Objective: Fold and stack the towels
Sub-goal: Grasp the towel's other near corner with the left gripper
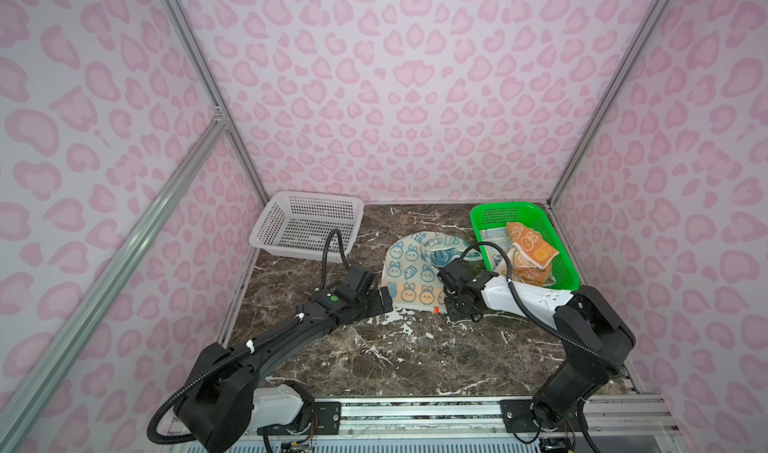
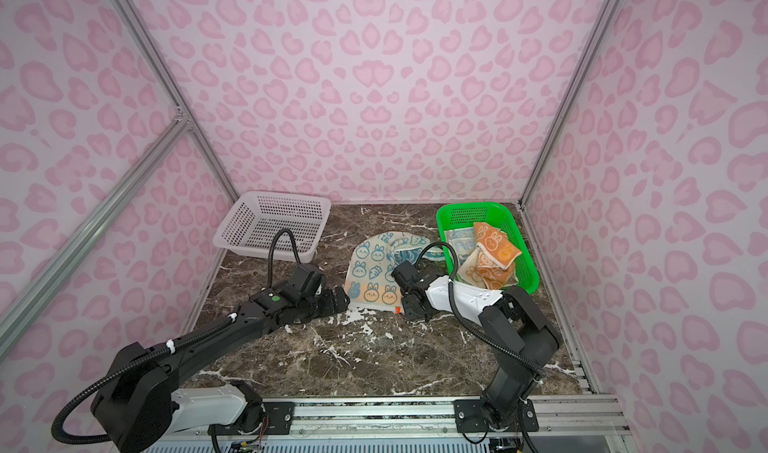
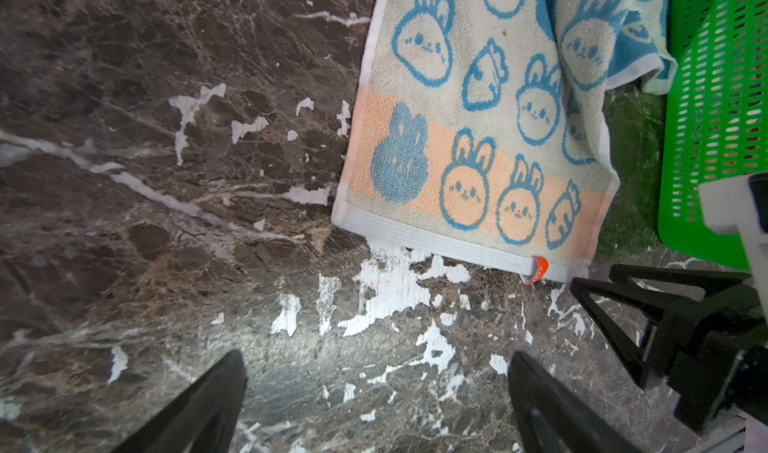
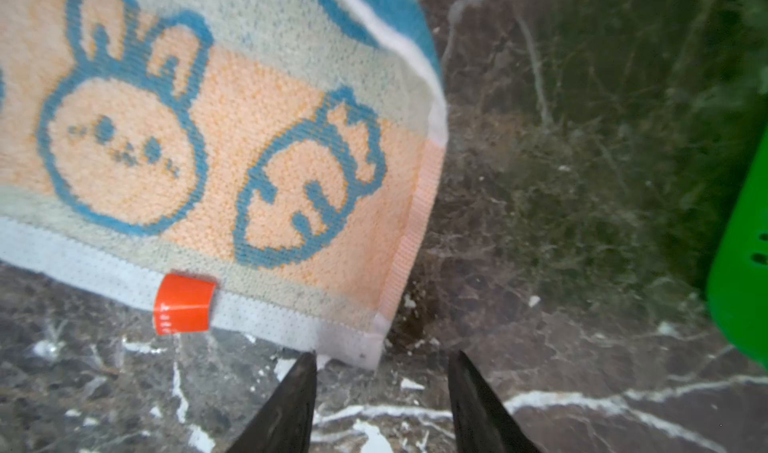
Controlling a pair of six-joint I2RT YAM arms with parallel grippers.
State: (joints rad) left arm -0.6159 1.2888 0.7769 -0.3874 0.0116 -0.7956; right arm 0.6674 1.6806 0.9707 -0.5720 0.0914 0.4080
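Bunny towel [image 1: 409,272]: L gripper [image 3: 376,357] wide open near hem, R gripper [image 4: 382,359] parted, empty, at corner. White basket [image 1: 307,226]: top views only.

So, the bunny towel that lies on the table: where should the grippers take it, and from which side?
Probably its two near corners, approached low from the front. The towel lies flat there, with a straight white hem, while its far part is rumpled. The left gripper faces the left corner, the right gripper the corner beyond the orange tag; both are open and empty.
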